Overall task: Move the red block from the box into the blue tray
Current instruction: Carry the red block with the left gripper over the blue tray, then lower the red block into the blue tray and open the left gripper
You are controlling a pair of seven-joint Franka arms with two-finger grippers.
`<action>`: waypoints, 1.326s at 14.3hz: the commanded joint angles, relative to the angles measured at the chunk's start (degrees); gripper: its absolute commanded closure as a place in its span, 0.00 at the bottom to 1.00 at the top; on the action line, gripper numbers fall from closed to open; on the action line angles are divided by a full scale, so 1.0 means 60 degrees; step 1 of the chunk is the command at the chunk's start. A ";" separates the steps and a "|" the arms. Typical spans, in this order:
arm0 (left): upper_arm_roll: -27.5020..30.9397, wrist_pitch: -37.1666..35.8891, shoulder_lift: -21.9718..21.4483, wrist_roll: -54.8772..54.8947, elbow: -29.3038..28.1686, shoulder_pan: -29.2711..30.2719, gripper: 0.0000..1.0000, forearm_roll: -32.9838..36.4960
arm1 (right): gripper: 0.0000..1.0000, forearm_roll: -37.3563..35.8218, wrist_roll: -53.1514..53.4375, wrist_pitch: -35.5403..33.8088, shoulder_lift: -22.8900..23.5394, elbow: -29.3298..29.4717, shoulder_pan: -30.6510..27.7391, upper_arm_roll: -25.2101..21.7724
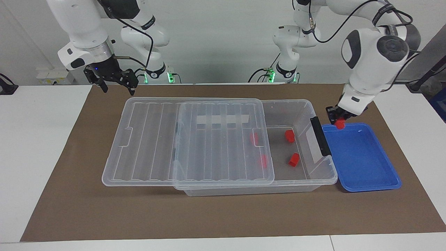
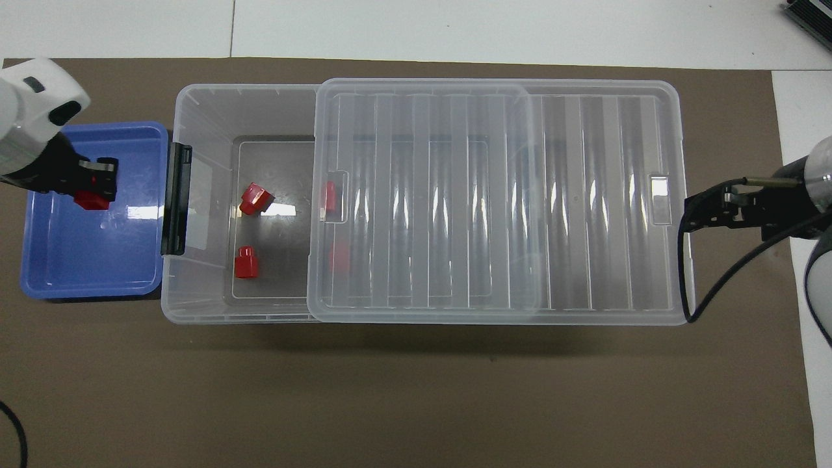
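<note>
My left gripper (image 1: 339,119) is shut on a red block (image 1: 340,124) and holds it high over the blue tray (image 1: 362,160), at the corner nearest the robots. In the overhead view this gripper (image 2: 97,185) and its block (image 2: 90,201) are over the tray (image 2: 84,260). The clear box (image 1: 306,104) lies beside the tray. Two red blocks (image 1: 289,136) (image 1: 294,159) lie in its open part. Two more (image 1: 254,138) (image 1: 263,161) show through the lid (image 1: 195,139). My right gripper (image 1: 117,87) is open and empty, in the air over the mat by the lid's end.
The lid (image 2: 494,195) is slid toward the right arm's end of the table and overhangs the box (image 2: 195,104). A black clip handle (image 1: 320,136) sits on the box wall next to the tray. A brown mat (image 1: 223,216) covers the table.
</note>
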 commanded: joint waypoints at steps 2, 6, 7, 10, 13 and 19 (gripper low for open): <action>-0.0081 0.1927 -0.0312 0.2046 -0.1323 0.1373 0.96 -0.0204 | 0.00 0.0132 0.0076 0.0207 0.0017 -0.0025 -0.0109 0.0053; -0.0081 0.5224 -0.0564 0.2167 -0.3699 0.1742 0.96 -0.0204 | 0.00 0.0132 0.0105 0.0265 0.0017 -0.0039 -0.0109 0.0039; -0.0081 0.5855 -0.0403 0.2123 -0.3964 0.1728 0.95 -0.0204 | 0.00 0.0132 0.0105 0.0265 0.0017 -0.0025 -0.0109 0.0053; -0.0081 0.6883 0.0300 0.1802 -0.4229 0.1712 0.92 -0.0263 | 0.00 0.0118 0.0047 0.0674 0.0046 -0.0039 -0.0109 0.0039; -0.0081 0.7398 0.0447 0.1874 -0.4626 0.1698 0.92 -0.0263 | 0.00 0.0132 0.0032 0.1157 0.0046 -0.0229 -0.0182 0.0039; -0.0110 0.8439 0.0873 0.1859 -0.5226 0.1581 0.89 -0.0278 | 0.01 0.0117 -0.0142 0.2607 0.0513 -0.0654 -0.0693 0.0039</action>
